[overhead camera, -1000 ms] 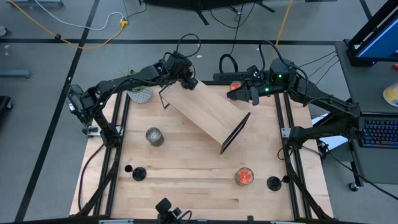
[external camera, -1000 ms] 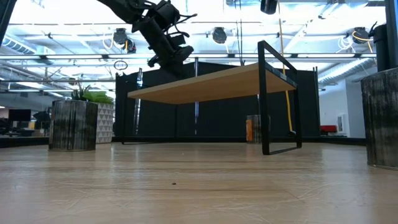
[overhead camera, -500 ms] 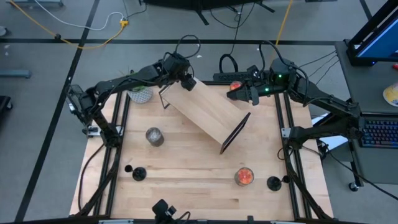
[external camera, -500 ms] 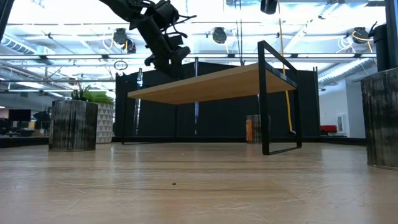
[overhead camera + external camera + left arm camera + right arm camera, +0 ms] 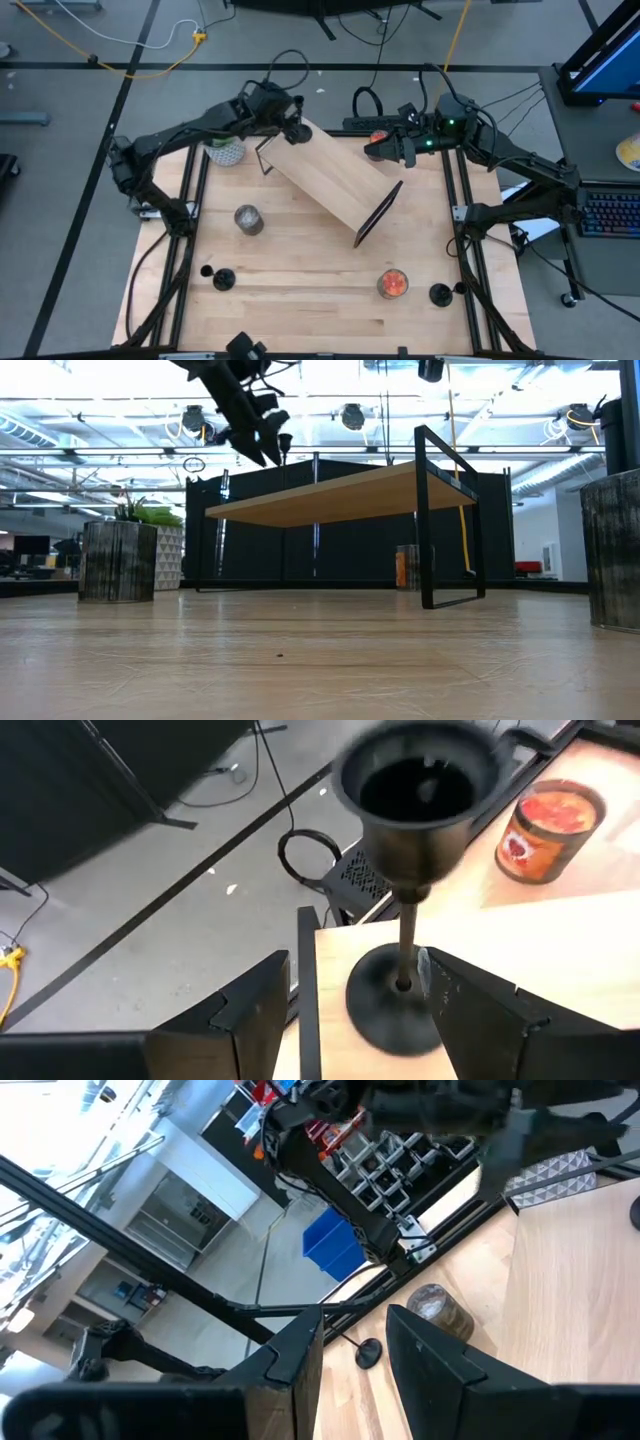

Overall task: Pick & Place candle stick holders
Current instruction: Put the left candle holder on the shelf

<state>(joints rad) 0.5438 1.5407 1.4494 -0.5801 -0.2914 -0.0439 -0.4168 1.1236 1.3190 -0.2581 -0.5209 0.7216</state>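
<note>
A black candle stick holder (image 5: pixel 405 870) stands upright by its round base (image 5: pixel 385 1015) on the far corner of a wooden shelf (image 5: pixel 335 180); the low view shows the holder (image 5: pixel 285 445) too. My left gripper (image 5: pixel 357 965) is open, its fingers on either side of the stem and apart from it; the same gripper (image 5: pixel 287 112) also shows from above. Two more candle stick holders stand on the table, one near left (image 5: pixel 222 279) and one near right (image 5: pixel 440 294). My right gripper (image 5: pixel 377 152) waits at the far right, open by a narrow gap with nothing in it.
An orange-red jar candle (image 5: pixel 380 139) stands by my right gripper, and another (image 5: pixel 393 283) stands near the front. A grey jar candle (image 5: pixel 248 219) is at mid-left and a plant pot (image 5: pixel 226 152) at far left. The shelf's black frame leg (image 5: pixel 378 215) juts toward the middle.
My left gripper has opened and let go of the candle stick holder. It has drawn back up and toward the table's far left. The holder stays upright on the shelf's far corner.
</note>
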